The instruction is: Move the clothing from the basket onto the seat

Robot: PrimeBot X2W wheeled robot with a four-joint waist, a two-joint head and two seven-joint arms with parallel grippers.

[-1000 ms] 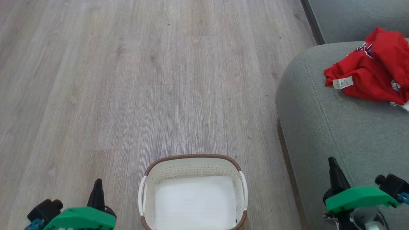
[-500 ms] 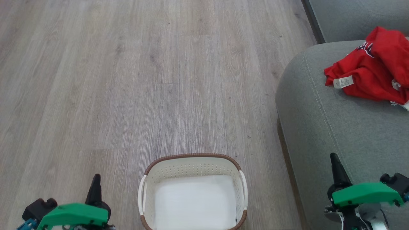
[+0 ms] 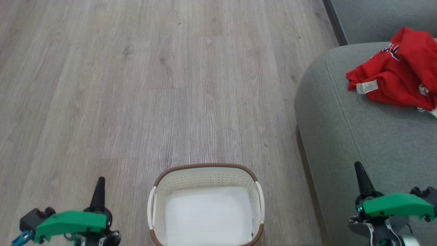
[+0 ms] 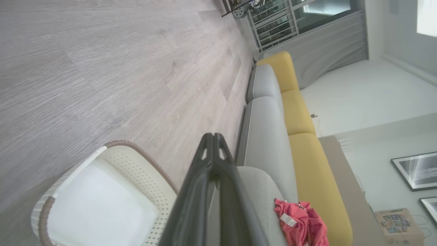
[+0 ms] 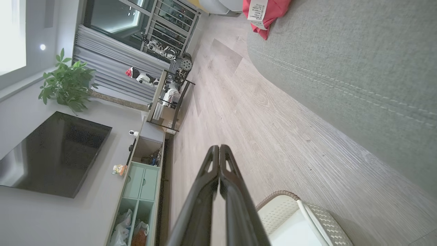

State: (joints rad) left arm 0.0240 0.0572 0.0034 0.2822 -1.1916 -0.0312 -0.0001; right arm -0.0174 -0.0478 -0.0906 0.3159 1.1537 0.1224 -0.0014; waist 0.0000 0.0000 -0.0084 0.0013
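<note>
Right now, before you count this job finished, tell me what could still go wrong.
1. The clothing lies bunched on the seat and runs past the head view's right edge, so whether all of it rests securely there cannot be checked.
2. The basket stands on the floor close ahead, between the shut left gripper and right gripper; rolling forward would likely knock it.

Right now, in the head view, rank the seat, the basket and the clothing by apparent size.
1. seat: by far the largest.
2. basket and clothing: close in apparent size. Both are cut off by the picture's edge, and the basket is nearer the camera, so I leave them unranked.
</note>
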